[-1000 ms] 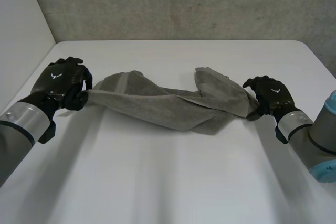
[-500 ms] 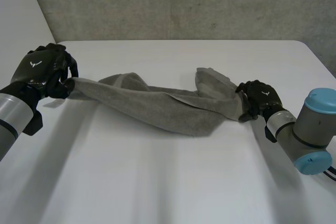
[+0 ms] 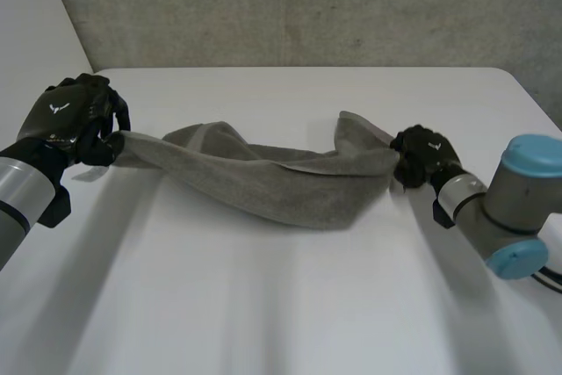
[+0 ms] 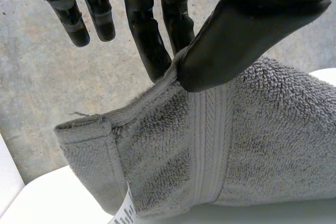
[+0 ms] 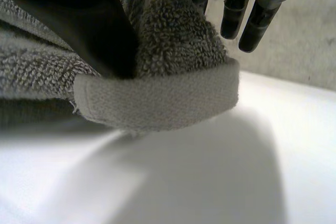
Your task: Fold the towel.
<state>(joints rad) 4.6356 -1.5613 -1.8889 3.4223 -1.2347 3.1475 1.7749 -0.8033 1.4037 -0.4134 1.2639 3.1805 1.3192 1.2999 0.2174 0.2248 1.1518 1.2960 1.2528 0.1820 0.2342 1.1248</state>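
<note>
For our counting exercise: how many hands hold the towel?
2. The left hand pinches one end of the towel between thumb and fingers; the right hand pinches the opposite end.

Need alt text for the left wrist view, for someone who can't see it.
The left hand pinches the grey towel's hemmed edge between thumb and fingers, close to a corner. A woven band runs across the towel and a white label sticks out near that corner. The white table lies under it.
</note>
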